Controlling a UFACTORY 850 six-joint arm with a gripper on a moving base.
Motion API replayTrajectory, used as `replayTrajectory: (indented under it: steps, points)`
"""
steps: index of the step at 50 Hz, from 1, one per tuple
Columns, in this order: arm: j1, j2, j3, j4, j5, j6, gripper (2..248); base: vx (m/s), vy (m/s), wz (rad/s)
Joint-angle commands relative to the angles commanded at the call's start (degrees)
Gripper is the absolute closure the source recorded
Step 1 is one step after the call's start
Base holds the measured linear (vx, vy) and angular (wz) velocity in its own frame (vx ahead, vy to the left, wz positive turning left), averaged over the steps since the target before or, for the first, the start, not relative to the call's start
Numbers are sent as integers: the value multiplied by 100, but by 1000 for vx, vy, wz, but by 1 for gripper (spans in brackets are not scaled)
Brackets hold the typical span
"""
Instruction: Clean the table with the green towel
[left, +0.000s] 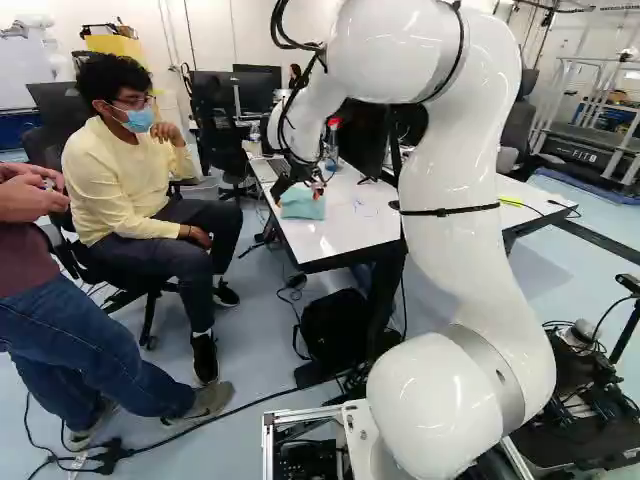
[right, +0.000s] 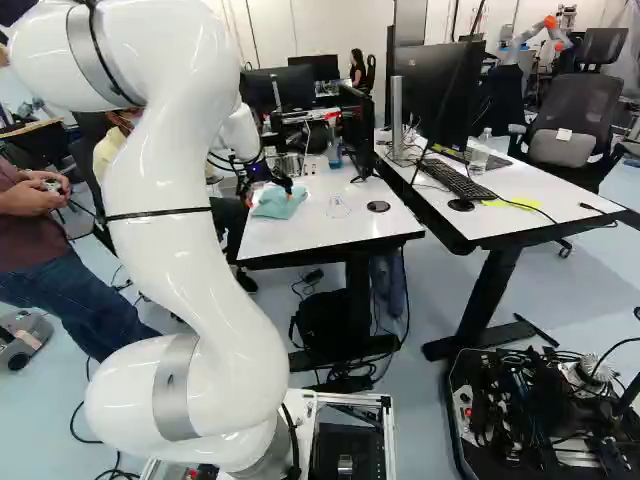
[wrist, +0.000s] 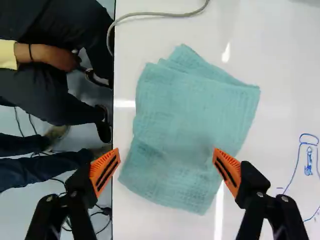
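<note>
The hand (wrist: 166, 168) is opened wide, empty, above the folded towel (wrist: 192, 110), presumably so it can be pinched.

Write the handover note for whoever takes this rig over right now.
Gripper: open, over the towel, holding nothing.
Towel: folded, flat on the white table, near its edge.
Blue marker drawing: on the tabletop beside the towel.
Done: gripper lined up roughly over the towel; no wiping evident.
Left: grip the towel, wipe the table, likely starting with the drawing.
</note>
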Motion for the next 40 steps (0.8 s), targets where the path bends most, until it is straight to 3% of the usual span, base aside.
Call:
replayTrajectory:
  steps: [19, 40]
  points:
    - [-31, 539, 576, 972, 492, 0, 3, 0, 0, 0]
    - [-98, 1336, 1261, 883, 1043, 0, 3, 0, 0, 0]
